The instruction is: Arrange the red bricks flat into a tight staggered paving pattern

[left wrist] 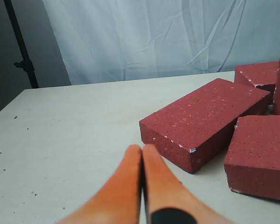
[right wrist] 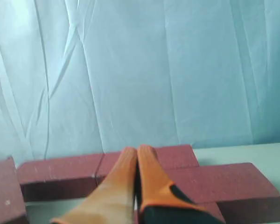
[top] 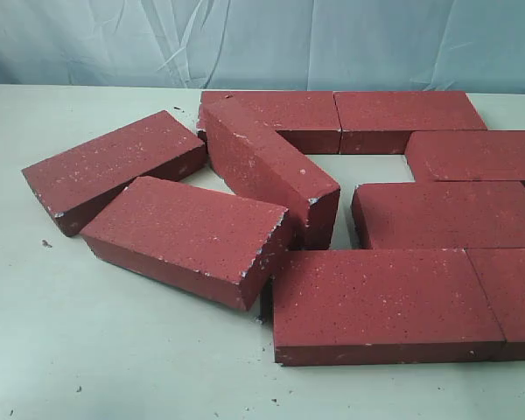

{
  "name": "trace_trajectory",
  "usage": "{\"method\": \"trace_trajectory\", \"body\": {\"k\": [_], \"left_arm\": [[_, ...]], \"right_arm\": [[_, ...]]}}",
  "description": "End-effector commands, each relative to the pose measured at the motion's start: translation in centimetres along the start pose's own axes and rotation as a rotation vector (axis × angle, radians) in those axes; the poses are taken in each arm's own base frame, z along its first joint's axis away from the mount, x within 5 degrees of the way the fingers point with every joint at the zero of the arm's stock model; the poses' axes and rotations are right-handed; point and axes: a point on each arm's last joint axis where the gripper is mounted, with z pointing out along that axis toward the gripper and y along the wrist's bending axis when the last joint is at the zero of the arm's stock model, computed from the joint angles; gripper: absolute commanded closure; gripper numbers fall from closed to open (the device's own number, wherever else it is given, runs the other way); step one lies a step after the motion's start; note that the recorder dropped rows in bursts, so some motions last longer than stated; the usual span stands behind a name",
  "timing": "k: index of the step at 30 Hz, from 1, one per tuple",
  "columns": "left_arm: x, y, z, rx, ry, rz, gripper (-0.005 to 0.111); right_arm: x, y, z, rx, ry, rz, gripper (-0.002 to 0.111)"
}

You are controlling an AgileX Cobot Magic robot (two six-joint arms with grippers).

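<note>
Left gripper [left wrist: 141, 149]: we see its orange fingers [left wrist: 119, 186] clenched together with nothing between them, over bare worktop [left wrist: 60, 140].
Nearest brick [left wrist: 205, 121]: it lies flat just beyond the left gripper, apart from it.
Right gripper [right wrist: 136, 150]: clenched as well and empty, orange fingers [right wrist: 114, 186] tip to tip. It is held in front of flat bricks, and it does not touch them.
Red bricks [top: 385, 302]: we count nine in the exterior view, all on the worktop.
Laid group: six lie flat at the right. Two sit end to end at the back, two more further forward, and two end to end at the front, with the rows close up against each other.
Tilted brick [top: 267, 166]: it is askew, its far end against the back row.
Loose pair [top: 114, 171]: two lie flat at the left, side by side and angled away from the group.
Backdrop [top: 332, 44]: creased pale blue cloth.
</note>
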Motion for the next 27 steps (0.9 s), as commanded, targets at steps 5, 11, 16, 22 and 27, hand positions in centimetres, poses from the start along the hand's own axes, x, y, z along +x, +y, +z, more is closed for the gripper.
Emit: {"method": "trace_trajectory", "body": {"k": [5,11,16,22,27], "left_arm": [[0.1,0.0,0.0,0.001,-0.003,-0.003,0.107],[0.1,0.0,0.0,0.001,-0.003,-0.003,0.107],[0.1,0.0,0.0,0.001,-0.003,-0.003,0.107],[0.1,0.0,0.0,0.001,-0.003,0.0,0.107],[0.1,0.0,0.0,0.001,-0.003,0.0,0.107]], "right_arm": [[-3.1,-0.2,-0.6,-0.016,-0.351,0.204,0.109],[-6.9,0.5,-0.8,-0.042,-0.422,0.178,0.109],[-10.1,1.2,1.2,-0.044,-0.392,0.111,0.109],[-14.7,2.1,6.0,-0.043,-0.327,0.053,0.109],[-17.1,2.8,11.5,-0.043,-0.199,-0.05,0.109]]}}
